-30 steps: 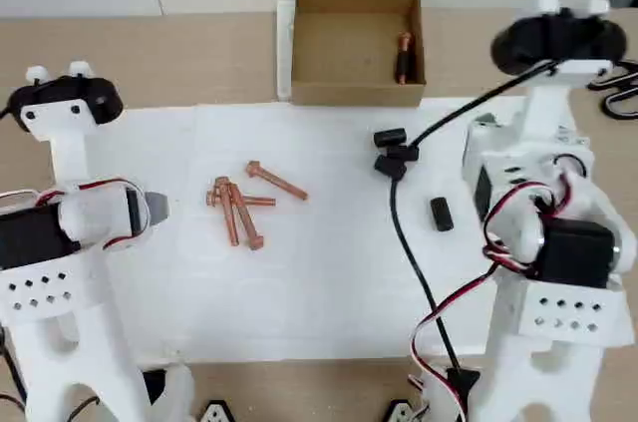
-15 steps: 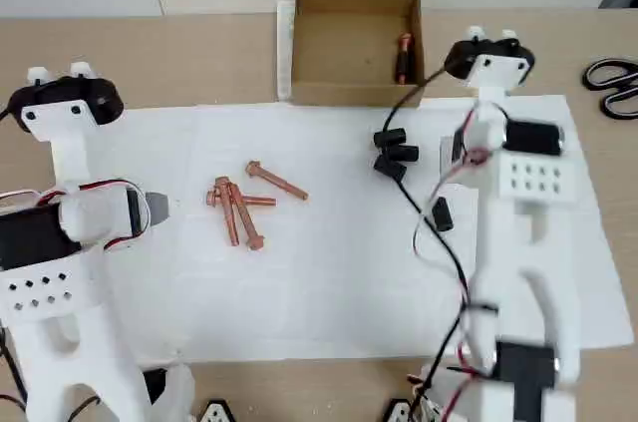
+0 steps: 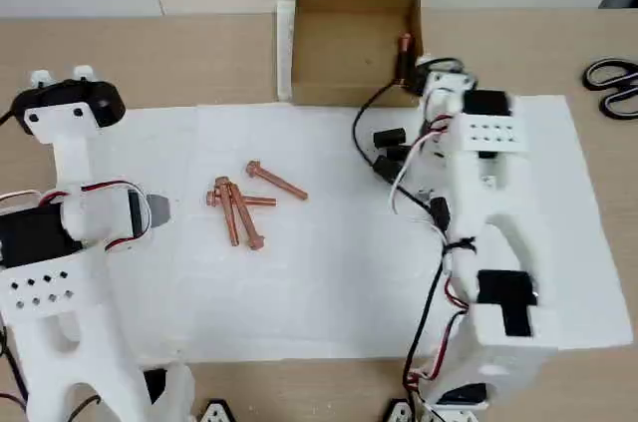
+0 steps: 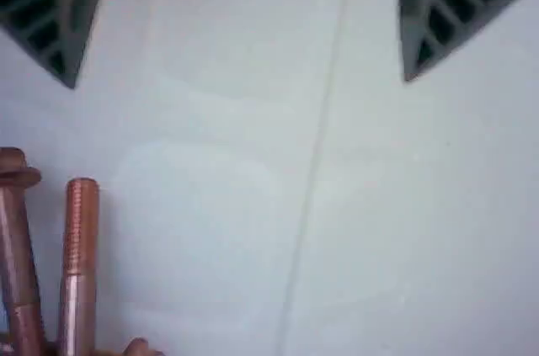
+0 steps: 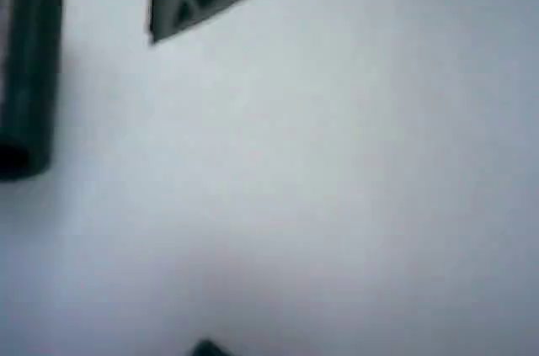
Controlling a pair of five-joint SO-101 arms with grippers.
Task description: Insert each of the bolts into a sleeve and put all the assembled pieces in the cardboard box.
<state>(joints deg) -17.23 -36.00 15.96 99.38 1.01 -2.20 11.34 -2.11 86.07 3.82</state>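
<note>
Left gripper (image 4: pixel 236 77): fingers spread wide, nothing held, low over the white sheet (image 3: pixel 329 282), close to the bolts (image 3: pixel 239 205).
Bolts: 4 loose, clustered on the sheet's left half.
A wide stretch of sheet lies between bolts and sleeves (image 3: pixel 391 138).
Cardboard box (image 3: pixel 349 93): at the sheet's far edge; 1 assembled piece (image 3: pixel 404 55) against its right wall.
Sleeves: 4 loose, three bunched, the fourth apart, partly under the right arm (image 3: pixel 488 193).
Right gripper (image 5: pixel 181 192): wide open, empty, near one sleeve.
Scissors (image 3: pixel 613 83): 1 pair, at the surface's (image 3: pixel 199 53) right edge.
</note>
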